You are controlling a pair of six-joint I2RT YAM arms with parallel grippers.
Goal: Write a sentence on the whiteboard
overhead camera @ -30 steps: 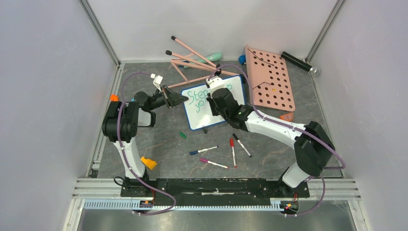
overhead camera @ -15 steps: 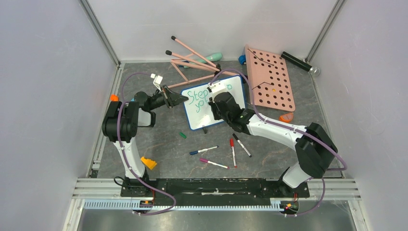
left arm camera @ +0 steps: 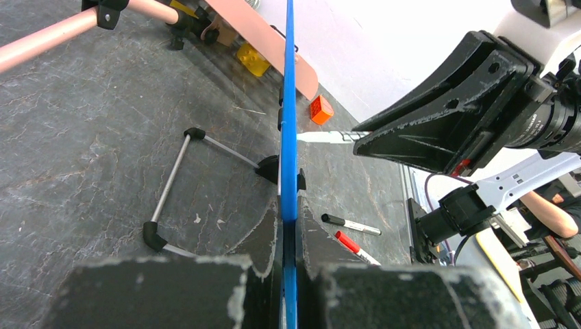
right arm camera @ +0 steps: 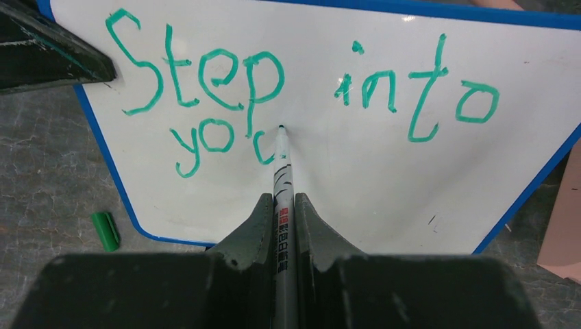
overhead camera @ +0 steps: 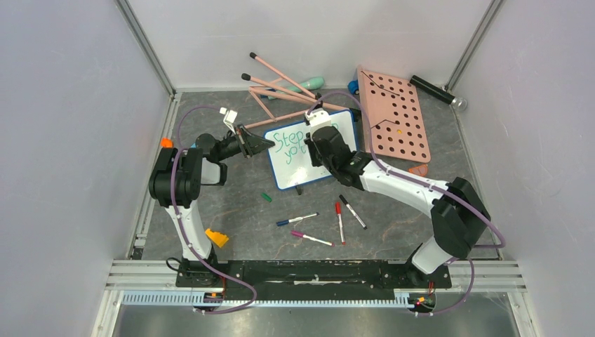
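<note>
Grey, stone-patterned tabletop between pale walls, seen from above: the whiteboard (overhead camera: 298,175) stands tilted at mid-table. The left gripper (overhead camera: 269,144) is at its left edge to steady it, and the right gripper (overhead camera: 314,146) reaches across its face. Loose markers (overhead camera: 340,221) lie nearer the arm bases. A pink pegboard (overhead camera: 396,123) lies to the right, clear of the work.

Left wrist view: the board is seen edge-on, a blue line running up the picture. The jaws are pressed together on its frame, apparently so the surface cannot slide under the pen. A wire stand (left arm camera: 171,185) props it on the far side.

Right wrist view: the fingers (right arm camera: 257,219) pinch a marker (right arm camera: 283,185) lengthwise, leaving only a narrow gap. Its tip touches the white surface. The sentence (right arm camera: 226,82), in green, reads "Step into" on the top line, with "yo" and one curved stroke below. By that measure the writing is roughly half done. A green cap (right arm camera: 105,229) lies on the table just beside the board's lower edge.
</note>
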